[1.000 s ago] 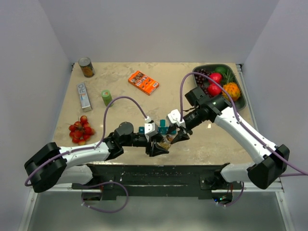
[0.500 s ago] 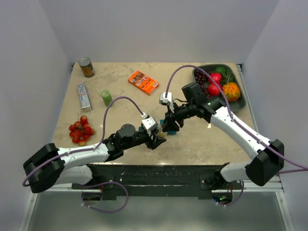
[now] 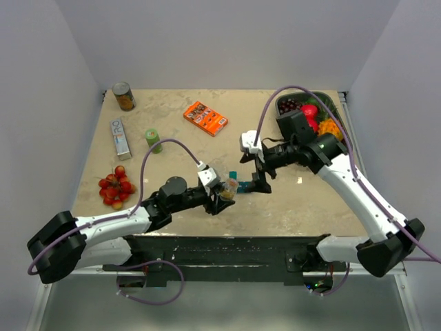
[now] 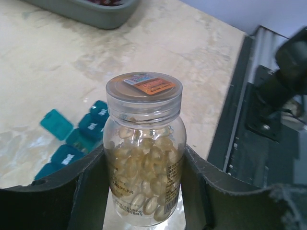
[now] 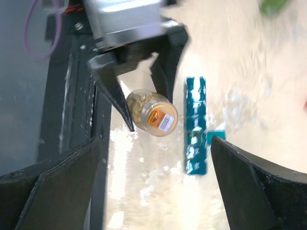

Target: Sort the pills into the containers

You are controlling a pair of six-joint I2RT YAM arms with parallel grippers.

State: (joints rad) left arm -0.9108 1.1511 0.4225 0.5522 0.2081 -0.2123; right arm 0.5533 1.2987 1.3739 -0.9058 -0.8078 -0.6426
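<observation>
A clear bottle (image 4: 144,143) full of yellow pills, its clear lid on, is held upright in my left gripper (image 4: 144,160), which is shut on its sides. From above, the bottle (image 3: 227,189) hangs well above the table near the front edge. The containers (image 4: 76,139), a teal row of small compartments with one lid flipped open, lie on the table right behind it. My right gripper (image 5: 153,177) is wide open and holds nothing. It hovers just right of the bottle (image 5: 152,113) and over the containers (image 5: 196,125). From above, the right gripper (image 3: 260,182) stands apart from the bottle.
A grey tray (image 3: 324,96) of fruit sits at the back right. An orange box (image 3: 205,117), a green cylinder (image 3: 152,140), a can (image 3: 123,96), a slim silver box (image 3: 120,136) and cherry tomatoes (image 3: 116,186) lie to the back and left. The black rail (image 3: 227,245) runs along the front edge.
My right gripper let go of the bottle's top, opened wide and drew back and up. The left gripper kept hold of the bottle and shifted slightly.
</observation>
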